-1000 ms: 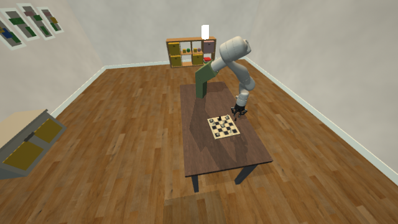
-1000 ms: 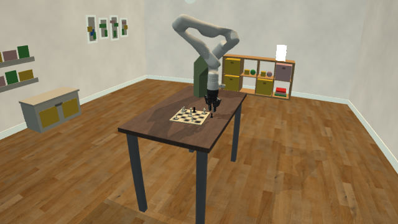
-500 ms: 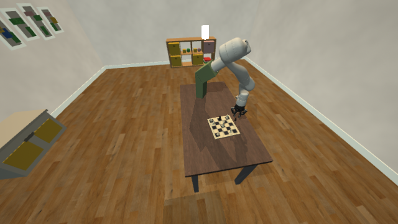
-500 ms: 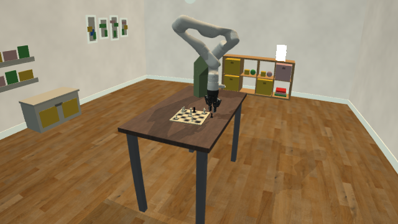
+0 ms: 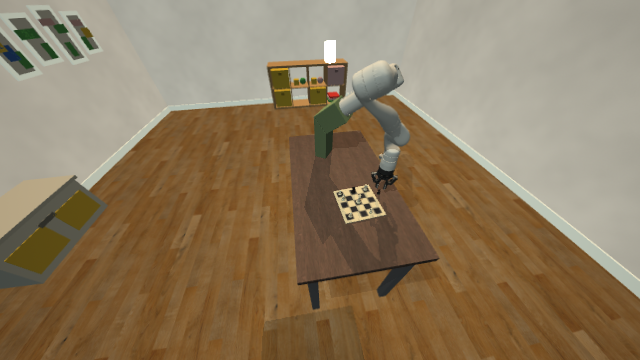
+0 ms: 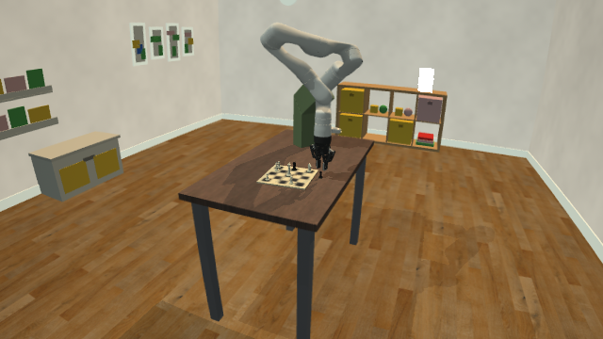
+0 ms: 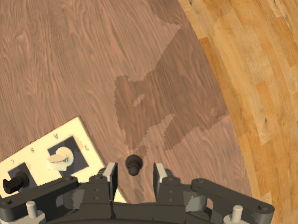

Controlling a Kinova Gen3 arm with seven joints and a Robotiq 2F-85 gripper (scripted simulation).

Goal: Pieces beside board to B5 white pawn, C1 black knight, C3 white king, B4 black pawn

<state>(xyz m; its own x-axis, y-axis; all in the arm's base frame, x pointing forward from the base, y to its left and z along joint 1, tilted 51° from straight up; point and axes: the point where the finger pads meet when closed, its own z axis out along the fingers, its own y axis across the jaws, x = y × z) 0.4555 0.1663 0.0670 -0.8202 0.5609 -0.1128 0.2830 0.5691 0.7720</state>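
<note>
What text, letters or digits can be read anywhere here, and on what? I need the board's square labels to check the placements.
No text reads clearly in any view.
Chessboard: nothing legible on its pale edge in the top and exterior views; the wrist view shows only a corner, with small characters on its edge that can't be read clearly.
Wall pictures: coloured blocks only, no words.
Shelf unit and its boxes: no labels visible.
Cabinet: no markings.

Dark wood table (image 6: 264, 207) carries chessboard (image 6: 287, 178), black pawn (image 6: 320, 175) just beside board's edge.
</note>
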